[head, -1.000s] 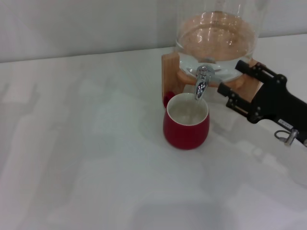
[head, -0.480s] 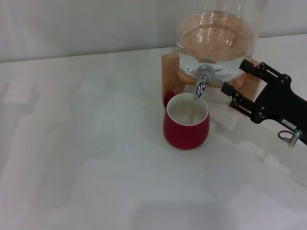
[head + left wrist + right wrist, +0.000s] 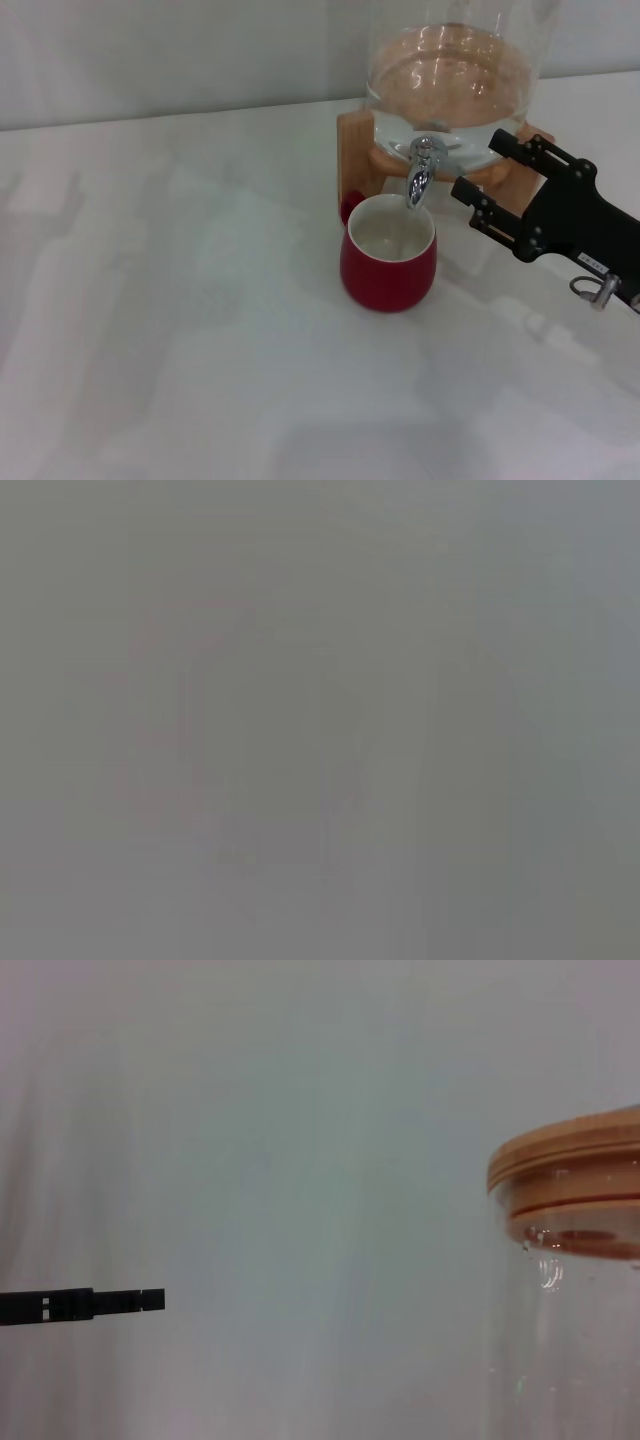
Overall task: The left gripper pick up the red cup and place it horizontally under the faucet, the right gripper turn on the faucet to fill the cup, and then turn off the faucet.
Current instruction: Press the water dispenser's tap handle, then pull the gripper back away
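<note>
Left wrist view: near-uniform grey haze across the whole field, slightly greener toward one side. Faint vertical streaks of lighter and darker grey. One dim reddish smudge, roughly ring-shaped, too washed out to identify. No edges, surfaces or objects can be made out; no fingers of the arm's own gripper are discernible.

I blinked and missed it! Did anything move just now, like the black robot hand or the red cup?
Only the right gripper moved. It drifted away from the faucet, then came back toward it, its open jaws beside the spout but holding nothing. The red cup stayed upright under the spout, and the glass dispenser did not move.
</note>
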Controlling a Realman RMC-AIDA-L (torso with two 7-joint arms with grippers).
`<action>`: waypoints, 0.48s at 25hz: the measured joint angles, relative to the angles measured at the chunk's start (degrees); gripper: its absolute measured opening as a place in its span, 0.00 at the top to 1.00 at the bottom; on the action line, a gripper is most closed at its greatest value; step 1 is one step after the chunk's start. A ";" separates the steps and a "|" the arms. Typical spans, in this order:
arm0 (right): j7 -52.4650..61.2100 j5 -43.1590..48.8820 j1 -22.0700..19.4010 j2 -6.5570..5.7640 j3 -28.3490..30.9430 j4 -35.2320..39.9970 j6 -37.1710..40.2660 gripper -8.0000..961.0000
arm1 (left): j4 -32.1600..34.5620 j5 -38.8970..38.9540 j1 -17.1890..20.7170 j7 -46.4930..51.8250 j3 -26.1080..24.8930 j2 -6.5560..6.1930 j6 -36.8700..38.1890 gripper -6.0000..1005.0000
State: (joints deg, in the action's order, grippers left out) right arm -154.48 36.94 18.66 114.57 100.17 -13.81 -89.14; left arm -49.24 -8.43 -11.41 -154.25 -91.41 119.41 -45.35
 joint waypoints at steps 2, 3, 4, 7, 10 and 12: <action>0.02 0.02 0.09 0.07 -0.05 -0.04 0.07 0.30 | 0.12 0.00 -0.28 0.00 0.00 -0.02 0.00 0.20; 0.06 0.03 0.21 0.09 -0.15 -0.07 0.12 0.30 | 0.21 0.00 -0.40 0.00 0.00 -0.03 0.00 0.20; 0.09 0.04 0.31 0.11 -0.28 -0.08 0.13 0.30 | 0.23 0.00 -0.43 0.00 0.00 -0.03 0.00 0.20; 0.11 0.06 0.71 0.13 -0.61 -0.08 0.33 0.30 | 0.27 0.00 -0.45 0.00 0.00 -0.05 -0.01 0.20; 0.12 0.06 0.94 0.13 -0.70 -0.09 0.82 0.30 | 0.29 0.00 -0.45 0.00 0.00 -0.06 0.00 0.20; 0.11 0.07 1.14 0.13 -0.71 -0.09 0.94 0.30 | 0.29 0.00 -0.45 0.00 0.00 -0.06 0.01 0.20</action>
State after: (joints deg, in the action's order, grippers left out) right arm -154.37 37.01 19.81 114.70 99.46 -13.90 -88.20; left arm -48.95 -8.43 -11.87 -154.25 -91.41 119.35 -45.34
